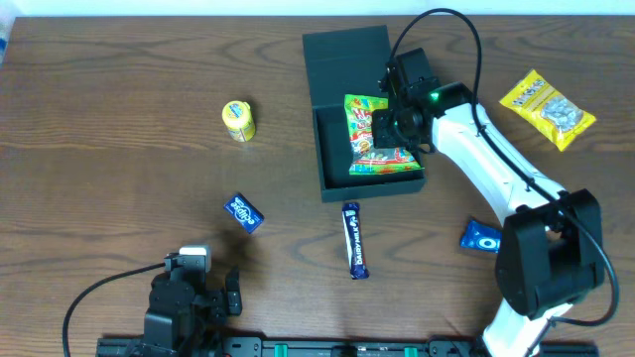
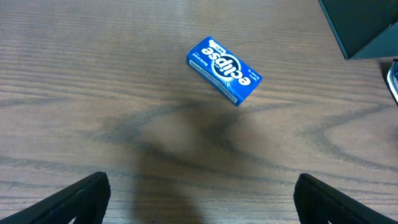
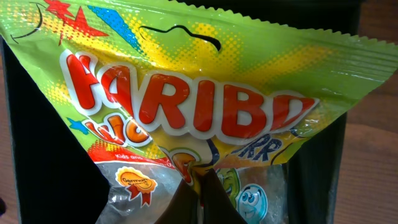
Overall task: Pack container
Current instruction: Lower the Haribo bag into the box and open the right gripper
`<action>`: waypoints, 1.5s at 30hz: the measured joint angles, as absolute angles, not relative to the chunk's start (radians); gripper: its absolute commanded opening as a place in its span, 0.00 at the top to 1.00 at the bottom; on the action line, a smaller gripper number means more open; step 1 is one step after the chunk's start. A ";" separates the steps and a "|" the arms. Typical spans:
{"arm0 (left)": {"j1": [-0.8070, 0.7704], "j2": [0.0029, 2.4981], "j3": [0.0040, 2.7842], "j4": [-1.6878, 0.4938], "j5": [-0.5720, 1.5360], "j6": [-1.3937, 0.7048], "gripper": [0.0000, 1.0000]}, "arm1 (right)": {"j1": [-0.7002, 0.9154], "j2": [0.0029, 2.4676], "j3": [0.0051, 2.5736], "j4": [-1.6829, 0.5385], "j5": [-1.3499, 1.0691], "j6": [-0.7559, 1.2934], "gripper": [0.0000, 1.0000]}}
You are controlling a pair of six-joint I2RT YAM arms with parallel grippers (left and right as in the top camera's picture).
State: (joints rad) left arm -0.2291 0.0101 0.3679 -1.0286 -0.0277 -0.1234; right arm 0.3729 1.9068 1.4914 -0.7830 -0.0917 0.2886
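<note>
1. While the right tool (image 1: 397, 121) grips the Haribo bag (image 1: 375, 139) inside the open container (image 1: 333, 149) at the far middle of the tabletop (image 1: 119, 198), five snacks lie outside it: yellow tub (image 1: 238, 120), gum box (image 1: 244, 213), chocolate bar (image 1: 355, 240), blue packet (image 1: 480, 238), yellow packet (image 1: 547, 107)
2. Left wrist: the left tool (image 2: 202, 193) has its fingers wide apart, empty, short of the gum box
3. Right wrist: the fingertips are clamped on the bag's middle; packing looks barely begun

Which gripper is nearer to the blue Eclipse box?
Left. The left gripper is open just short of the Eclipse box; the right gripper is over the container, pinching the Haribo bag.
</note>
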 measured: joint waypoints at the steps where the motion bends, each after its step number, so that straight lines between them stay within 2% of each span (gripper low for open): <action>1: -0.229 0.010 0.368 -1.029 -0.028 -0.123 0.05 | 0.373 1.907 1.491 -0.783 -0.090 0.289 0.98; 27: -0.229 0.010 0.368 -1.029 -0.028 -0.123 0.05 | 0.383 1.911 1.480 -0.760 -0.089 0.177 0.99; 45: -0.229 0.010 0.368 -1.029 -0.028 -0.123 0.05 | 0.383 2.029 1.473 -0.726 -0.089 0.174 0.98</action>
